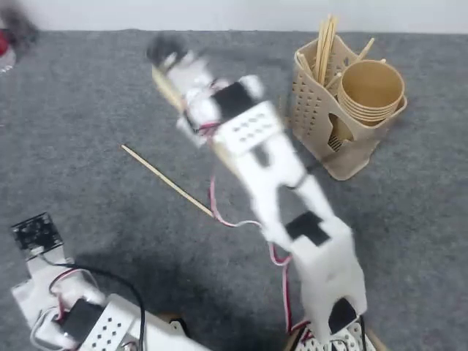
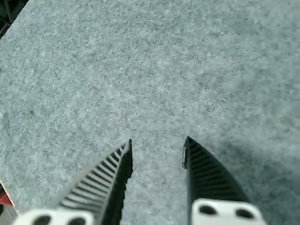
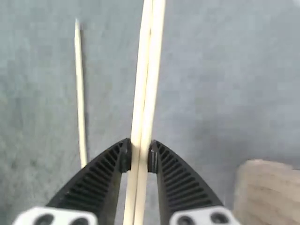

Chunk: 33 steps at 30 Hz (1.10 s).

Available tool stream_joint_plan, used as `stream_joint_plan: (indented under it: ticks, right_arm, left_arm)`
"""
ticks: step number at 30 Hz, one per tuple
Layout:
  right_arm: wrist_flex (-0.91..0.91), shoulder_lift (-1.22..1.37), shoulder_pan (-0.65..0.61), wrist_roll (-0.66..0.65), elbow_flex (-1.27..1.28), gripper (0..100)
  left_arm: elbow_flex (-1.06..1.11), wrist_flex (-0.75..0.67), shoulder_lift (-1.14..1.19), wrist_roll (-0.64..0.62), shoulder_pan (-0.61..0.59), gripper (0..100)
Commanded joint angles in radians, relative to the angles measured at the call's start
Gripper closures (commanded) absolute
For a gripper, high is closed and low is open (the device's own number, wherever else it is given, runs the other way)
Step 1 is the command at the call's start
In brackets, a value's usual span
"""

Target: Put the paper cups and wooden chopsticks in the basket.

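My right gripper (image 3: 139,157) is shut on a pair of wooden chopsticks (image 3: 146,84) that runs straight out between its fingers. From above, this arm stretches from the front right to the back middle of the mat, and the held chopsticks (image 1: 167,86) poke out beside its gripper (image 1: 172,58). One loose chopstick (image 1: 167,179) lies slanted on the grey mat, beside the held pair as the loose chopstick (image 3: 80,93). The beige basket (image 1: 319,117) at the back right holds stacked paper cups (image 1: 371,89) and several chopsticks (image 1: 325,44). My left gripper (image 2: 157,150) is open over bare mat.
The left arm (image 1: 80,314) sits at the front left corner. A red object (image 1: 4,44) lies at the far back left edge. The basket's corner (image 3: 267,192) shows close to the right gripper. Grey mat (image 1: 95,102) covers the table.
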State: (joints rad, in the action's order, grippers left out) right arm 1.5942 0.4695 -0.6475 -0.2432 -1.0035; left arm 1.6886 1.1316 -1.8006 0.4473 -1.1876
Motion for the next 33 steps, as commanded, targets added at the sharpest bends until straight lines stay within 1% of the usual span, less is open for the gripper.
stream_joint_plan:
  ticks: [1, 4, 7, 10, 13, 17, 19, 21, 24, 29, 33]
  right_arm:
    - [0.068, -0.176, 0.047, -0.012, -0.176, 99.2]
    - [0.124, -0.26, 0.073, -0.005, -0.273, 99.2]
    - [0.202, -0.34, 0.068, 0.006, -0.351, 99.2]
    - [0.208, -0.444, 0.065, 0.095, -0.35, 99.2]
    - [0.208, -0.591, 0.058, 0.121, -0.213, 99.2]
    - [0.199, -0.812, 0.061, 0.158, 0.08, 99.2]
    - [0.188, -0.905, 0.065, 0.149, 0.186, 99.2]
    - [0.142, -0.974, 0.081, 0.121, 0.25, 99.2]
    - [0.038, -1.04, 0.15, 0.091, 0.304, 99.2]
    - [-0.093, -1.043, 0.222, 0.037, 0.397, 99.2]
    - [-0.32, -1.046, 0.302, 0.009, 0.575, 99.2]
  left_arm:
    - [-0.005, 0.005, -0.018, 0.005, 0.009, 83]
    - [-0.005, 0.005, -0.018, 0.005, 0.009, 83]
    - [-0.005, 0.006, -0.018, 0.005, 0.009, 83]
    - [-0.005, 0.006, -0.018, 0.005, 0.009, 83]
    - [-0.005, 0.006, -0.018, 0.005, 0.009, 83]
    - [-0.005, 0.006, -0.018, 0.005, 0.009, 83]
    - [-0.005, 0.015, -0.018, 0.006, 0.009, 83]
    - [-0.005, 0.02, -0.018, 0.006, 0.009, 83]
    - [-0.005, 0.02, -0.018, 0.006, 0.009, 83]
    - [-0.005, 0.021, -0.018, 0.006, 0.009, 83]
    - [-0.005, 0.021, -0.018, 0.006, 0.009, 83]
